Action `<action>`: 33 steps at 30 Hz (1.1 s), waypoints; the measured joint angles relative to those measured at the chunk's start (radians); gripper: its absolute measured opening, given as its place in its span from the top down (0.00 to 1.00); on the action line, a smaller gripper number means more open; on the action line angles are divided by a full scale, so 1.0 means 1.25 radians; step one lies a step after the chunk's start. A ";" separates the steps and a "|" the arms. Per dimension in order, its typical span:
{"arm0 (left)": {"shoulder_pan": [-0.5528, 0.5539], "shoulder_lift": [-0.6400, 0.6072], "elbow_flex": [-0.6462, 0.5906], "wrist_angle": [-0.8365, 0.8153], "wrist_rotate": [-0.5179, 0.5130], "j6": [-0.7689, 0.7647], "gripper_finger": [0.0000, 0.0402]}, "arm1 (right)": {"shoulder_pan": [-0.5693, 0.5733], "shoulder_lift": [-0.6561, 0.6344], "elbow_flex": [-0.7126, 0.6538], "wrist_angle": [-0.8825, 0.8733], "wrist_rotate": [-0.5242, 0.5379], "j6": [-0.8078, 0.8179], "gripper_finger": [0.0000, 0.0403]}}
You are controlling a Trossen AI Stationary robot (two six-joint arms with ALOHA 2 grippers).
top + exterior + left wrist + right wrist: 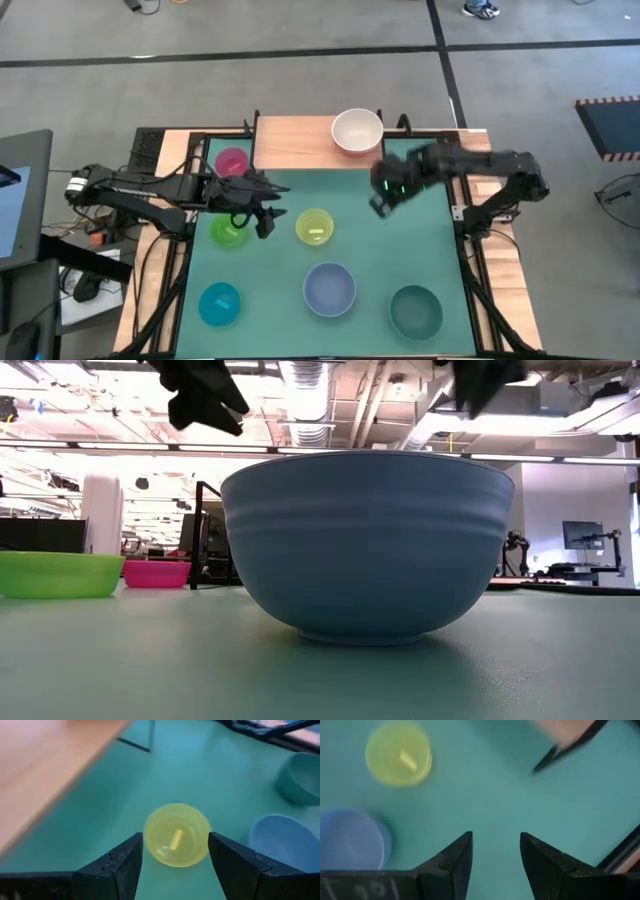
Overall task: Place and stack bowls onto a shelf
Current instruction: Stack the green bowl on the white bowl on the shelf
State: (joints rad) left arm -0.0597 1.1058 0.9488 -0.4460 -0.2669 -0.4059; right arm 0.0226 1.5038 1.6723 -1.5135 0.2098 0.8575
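The light-wood shelf stands at the mat's far edge with a white bowl on it. Six more bowls rest base-down on the green mat: pink, green, yellow, pale blue, cyan and dark teal. No red bowl shows. My left gripper is open and hovers between the green and yellow bowls. In its wrist view the yellow bowl lies ahead of the left gripper. My right gripper is open over bare mat, right of the yellow bowl.
Black shelf legs stand on the mat near the far edge. The pale blue bowl fills the low view, with the green bowl and pink bowl behind it. Bare mat lies between the yellow and dark teal bowls.
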 joint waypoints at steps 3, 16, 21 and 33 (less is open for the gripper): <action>-0.006 -0.011 -0.027 0.017 0.021 -0.015 0.48 | 0.096 -0.033 -0.089 0.008 -0.015 0.116 0.53; -0.062 0.071 -0.045 0.220 0.022 -0.018 0.48 | 0.412 -0.136 -0.510 0.381 -0.256 0.222 0.53; -0.116 0.164 -0.045 0.405 0.014 -0.032 0.48 | 0.530 -0.132 -0.604 0.521 -0.296 0.291 0.53; -0.236 0.394 0.078 0.556 -0.091 -0.104 0.48 | 0.663 -0.128 -0.679 0.524 -0.184 0.376 0.56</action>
State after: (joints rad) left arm -0.3542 1.5979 1.0467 0.2488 -0.3806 -0.5357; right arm 0.8509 1.3433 0.8238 -0.8588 -0.0196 1.3272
